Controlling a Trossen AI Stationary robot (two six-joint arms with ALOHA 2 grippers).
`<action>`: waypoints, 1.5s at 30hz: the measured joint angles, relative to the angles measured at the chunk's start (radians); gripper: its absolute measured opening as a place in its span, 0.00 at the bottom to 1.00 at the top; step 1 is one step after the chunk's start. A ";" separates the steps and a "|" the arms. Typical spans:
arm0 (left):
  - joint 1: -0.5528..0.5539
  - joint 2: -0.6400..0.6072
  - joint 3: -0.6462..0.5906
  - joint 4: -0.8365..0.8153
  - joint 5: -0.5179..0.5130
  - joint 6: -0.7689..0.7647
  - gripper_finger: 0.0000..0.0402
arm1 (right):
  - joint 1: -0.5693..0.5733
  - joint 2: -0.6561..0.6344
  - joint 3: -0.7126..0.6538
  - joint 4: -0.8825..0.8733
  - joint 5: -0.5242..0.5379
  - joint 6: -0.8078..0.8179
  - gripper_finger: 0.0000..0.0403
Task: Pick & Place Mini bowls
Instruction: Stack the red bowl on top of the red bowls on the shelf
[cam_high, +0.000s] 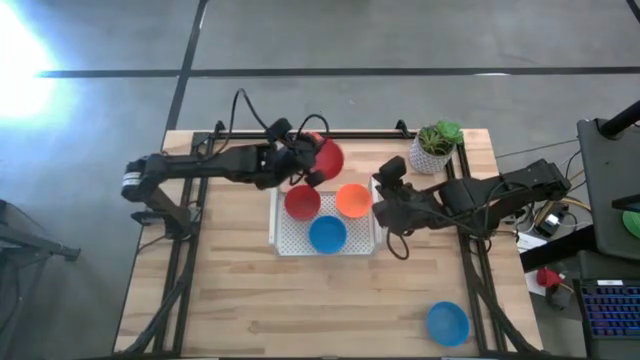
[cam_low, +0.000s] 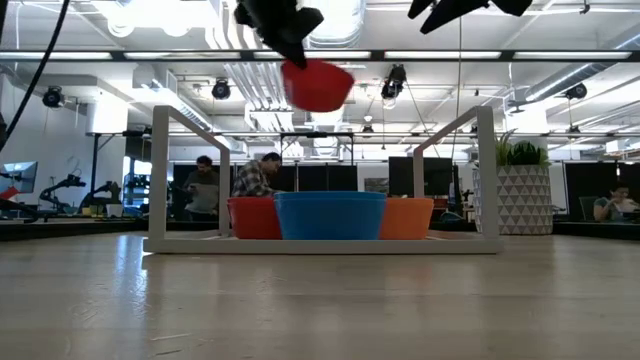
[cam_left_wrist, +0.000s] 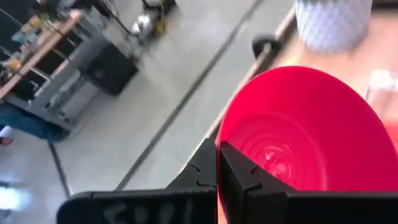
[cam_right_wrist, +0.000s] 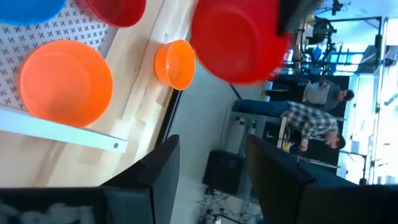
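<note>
Mini bowls of plain plastic are being gathered on the white perforated tray (cam_high: 285, 238), the landmark here: from above, a red bowl (cam_high: 301, 202), an orange bowl (cam_high: 352, 200) and a blue bowl (cam_high: 327, 233) sit on it, while another blue bowl (cam_high: 447, 323) lies well apart from the tray near the table's front right corner. The left gripper (cam_high: 305, 165) hangs above the tray's far edge, fingers pinched on the rim of a second red bowl (cam_high: 328, 157); the right gripper (cam_high: 385, 205) sits just beside the tray's right side, near the orange bowl. At table height, the carried red bowl (cam_low: 318, 84) is clearly in the air above the three bowls in the tray. The left wrist view shows the fingers (cam_left_wrist: 233, 171) closed tight on that bowl's rim (cam_left_wrist: 305, 134). The right wrist view shows its own fingers (cam_right_wrist: 158, 171) partly open, holding nothing, and a small orange bowl (cam_right_wrist: 175, 63) on the table beyond the tray. The step looks like a carry toward placement; next, the left arm likely needs to lower the bowl into the red bowl on the tray before letting go.
</note>
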 joint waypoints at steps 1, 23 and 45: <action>0.003 -0.004 0.000 -0.038 0.011 -0.009 0.00 | 0.000 -0.002 0.000 0.001 0.000 0.006 0.44; 0.132 -0.002 -0.159 -0.140 0.544 0.198 0.00 | 0.000 -0.157 -0.001 0.002 -0.322 0.363 0.44; 0.140 -0.002 -0.341 0.053 0.608 0.179 0.00 | 0.000 -0.174 -0.003 0.004 -0.327 0.362 0.44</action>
